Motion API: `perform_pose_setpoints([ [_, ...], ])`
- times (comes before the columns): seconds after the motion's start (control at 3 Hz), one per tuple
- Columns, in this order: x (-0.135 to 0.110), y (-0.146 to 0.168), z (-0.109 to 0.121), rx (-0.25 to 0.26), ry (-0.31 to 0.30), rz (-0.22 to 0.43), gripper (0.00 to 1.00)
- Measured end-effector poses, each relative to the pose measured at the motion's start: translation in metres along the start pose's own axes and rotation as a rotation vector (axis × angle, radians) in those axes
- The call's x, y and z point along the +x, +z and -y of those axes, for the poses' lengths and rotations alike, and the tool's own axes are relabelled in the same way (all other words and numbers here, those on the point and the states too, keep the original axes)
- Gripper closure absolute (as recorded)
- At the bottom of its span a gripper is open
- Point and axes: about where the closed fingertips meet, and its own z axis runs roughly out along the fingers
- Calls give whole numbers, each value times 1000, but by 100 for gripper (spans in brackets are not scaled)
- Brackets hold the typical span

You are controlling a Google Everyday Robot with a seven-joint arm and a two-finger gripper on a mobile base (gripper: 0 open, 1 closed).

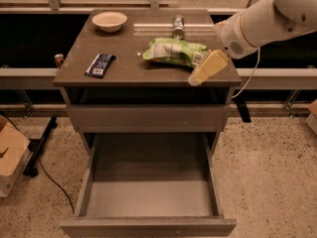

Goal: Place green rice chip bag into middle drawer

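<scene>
Camera view: gripper (194, 80) at right end of green rice chip bag (171, 50) on tabletop (124, 71).
Fingers wide open, holding nothing; middle drawer (148, 202) open below.

White arm (282, 9) spans from the upper-right corner of view down & to the left, ending in a rounded wrist housing (237, 38) w/ a small vent grille on the side facing the cam. Cream-coloured gripper (200, 74) sticks out below the wrist, angled down-left, tip approx. right of centre in the upper half of view. Thin white cable (253, 71) hangs beneath the wrist.
</scene>
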Motion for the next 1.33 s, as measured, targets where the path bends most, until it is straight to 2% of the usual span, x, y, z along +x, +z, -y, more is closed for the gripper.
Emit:
perform_pose_setpoints([
  [0.33,1,40,37,14,65,64,0],
  [0.67,3,62,62,19,99,88,0],
  [1.0,10,95,84,-8,150,91,0],
  [1.33,15,126,95,-43,195,82,0],
])
